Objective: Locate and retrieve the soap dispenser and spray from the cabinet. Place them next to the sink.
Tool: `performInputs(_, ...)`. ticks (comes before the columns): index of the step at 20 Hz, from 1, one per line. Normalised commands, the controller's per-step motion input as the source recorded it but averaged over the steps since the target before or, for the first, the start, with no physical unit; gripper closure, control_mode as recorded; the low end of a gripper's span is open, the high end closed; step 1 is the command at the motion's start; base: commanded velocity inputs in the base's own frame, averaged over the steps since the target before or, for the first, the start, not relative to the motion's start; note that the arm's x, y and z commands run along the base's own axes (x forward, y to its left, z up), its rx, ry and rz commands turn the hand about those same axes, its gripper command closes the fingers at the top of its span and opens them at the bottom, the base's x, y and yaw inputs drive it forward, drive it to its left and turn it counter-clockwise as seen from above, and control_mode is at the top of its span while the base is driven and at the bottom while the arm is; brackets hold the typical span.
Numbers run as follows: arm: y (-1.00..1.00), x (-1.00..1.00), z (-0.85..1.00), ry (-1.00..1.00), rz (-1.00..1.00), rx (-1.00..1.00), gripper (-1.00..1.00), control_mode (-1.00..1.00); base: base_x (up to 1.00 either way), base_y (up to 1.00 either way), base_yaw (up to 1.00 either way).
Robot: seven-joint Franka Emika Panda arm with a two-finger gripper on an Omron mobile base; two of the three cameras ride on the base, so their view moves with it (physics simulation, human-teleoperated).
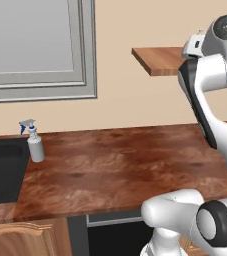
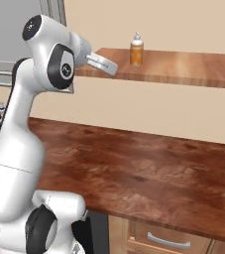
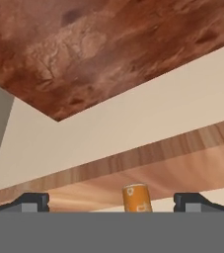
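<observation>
Jaws are spread wide with nothing between them yet; in the hand view both fingertips (image 3: pixel 32 200) sit far apart at the bottom and the soap dispenser (image 3: pixel 136 197) shows in the gap, slightly right of centre. The whole view looks rolled over, with the countertop (image 3: pixel 84 44) up top, so the gripper (image 2: pixel 109 66) is aimed level along the cabinet (image 2: pixel 183 67) board, not down at it.

From the right base view the soap dispenser (image 2: pixel 137 49) stands upright on the shelf, near the back wall, still well apart from the gripper. The spray (image 1: pixel 34 142) is already down on the countertop (image 1: pixel 125 165), just beside the sink (image 1: pixel 2 170), so my guess is one item done, one to go.

What worries me: that little bottle is light and tall-ish. If the hand drives in off-centre, one finger could clip it and tip it or shove it back against the wall. Coming in too low could also catch the shelf edge.
</observation>
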Motion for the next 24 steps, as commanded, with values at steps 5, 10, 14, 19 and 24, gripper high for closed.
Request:
performInputs(5,-0.07,0.56,0.00,-0.03,0.13,-0.01,-1.00,-1.00,0.00,0.00,0.00)
performInputs(10,-0.09,0.43,0.00,0.00,0.12,-0.01,-1.00,-1.00,0.00,0.00,0.00)
performInputs(14,-0.18,0.25,0.00,0.03,0.02,-0.04,-1.00,-1.00,0.00,0.00,0.00)
performInputs(19,-0.23,0.23,0.00,0.03,0.00,-0.03,-1.00,-1.00,0.00,0.00,0.00)
performInputs(24,-0.16,0.33,0.00,0.01,0.02,-0.02,-1.00,-1.00,0.00,0.00,0.00)
